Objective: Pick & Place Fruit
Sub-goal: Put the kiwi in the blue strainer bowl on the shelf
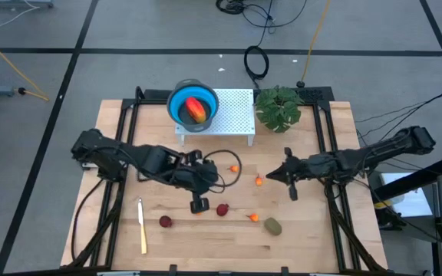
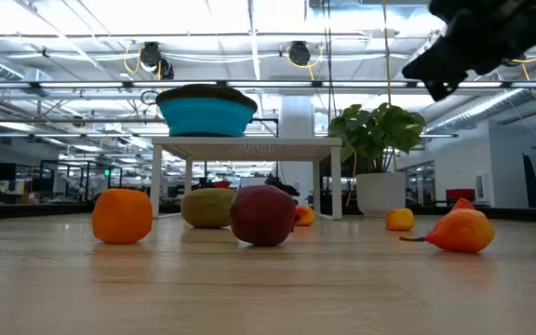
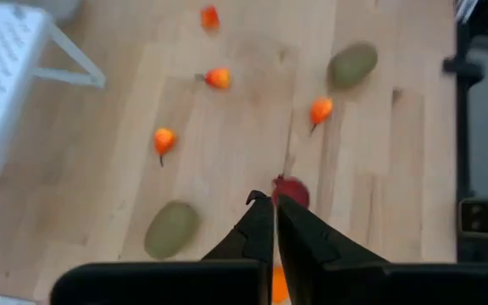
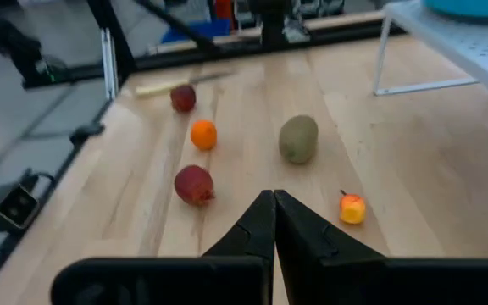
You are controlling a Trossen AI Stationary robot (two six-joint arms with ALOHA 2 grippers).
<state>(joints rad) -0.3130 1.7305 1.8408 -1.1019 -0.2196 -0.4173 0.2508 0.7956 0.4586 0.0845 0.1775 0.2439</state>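
Observation:
The large red-orange-yellow fruit (image 1: 195,109) lies in a blue bowl (image 1: 183,103) on a white stand (image 1: 232,115). On the table lie dark red balls (image 1: 222,209) (image 1: 165,221), tiny orange pieces (image 1: 234,169) (image 1: 258,182) (image 1: 252,218) and an olive-brown oval (image 1: 272,226). A second oval (image 3: 172,229) shows in the left wrist view. My left gripper (image 1: 201,203) (image 3: 274,207) hangs shut above the table, with a dark red ball (image 3: 291,191) just beyond its tips. My right gripper (image 1: 273,176) (image 4: 271,203) is shut and nearly level, right of centre.
A cream-yellow knife (image 1: 141,225) lies near the front left. A leafy plant (image 1: 278,107) in a pot stands at the back, right of the stand. Black frame rails (image 1: 330,138) run along the table's sides.

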